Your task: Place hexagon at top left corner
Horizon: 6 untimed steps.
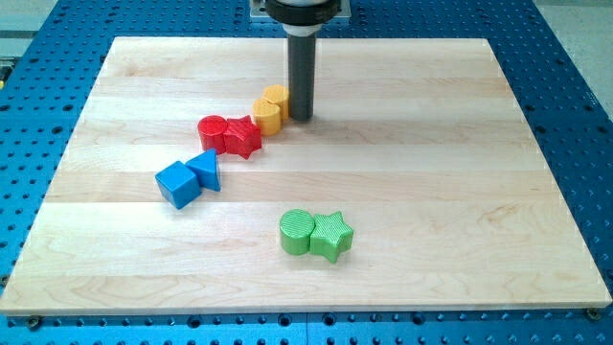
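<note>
My tip (301,118) rests on the wooden board (431,192), just to the right of two yellow blocks near the top middle, touching or nearly touching them. The front yellow block (267,115) looks like a heart. The yellow block (278,97) behind it looks like the hexagon. The two yellow blocks touch each other. The board's top left corner (120,46) lies far to the view's left of them.
A red cylinder (211,128) and a red star (242,137) sit just left of the yellow blocks. A blue cube (177,184) and a blue triangle (205,170) lie lower left. A green cylinder (297,232) and a green star (332,236) lie at the bottom middle.
</note>
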Tool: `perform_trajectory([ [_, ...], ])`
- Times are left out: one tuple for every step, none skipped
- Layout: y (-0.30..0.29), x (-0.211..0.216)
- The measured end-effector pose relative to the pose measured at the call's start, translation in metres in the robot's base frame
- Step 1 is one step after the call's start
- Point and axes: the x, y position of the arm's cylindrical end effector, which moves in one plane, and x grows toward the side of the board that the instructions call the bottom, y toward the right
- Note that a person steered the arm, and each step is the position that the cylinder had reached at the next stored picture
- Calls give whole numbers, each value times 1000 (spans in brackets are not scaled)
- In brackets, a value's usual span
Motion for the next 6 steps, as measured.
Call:
perform_trajectory([
  [-10, -25],
  [-73, -38],
  [-115, -25],
  [-108, 4],
  [-174, -5],
  [-214, -31],
])
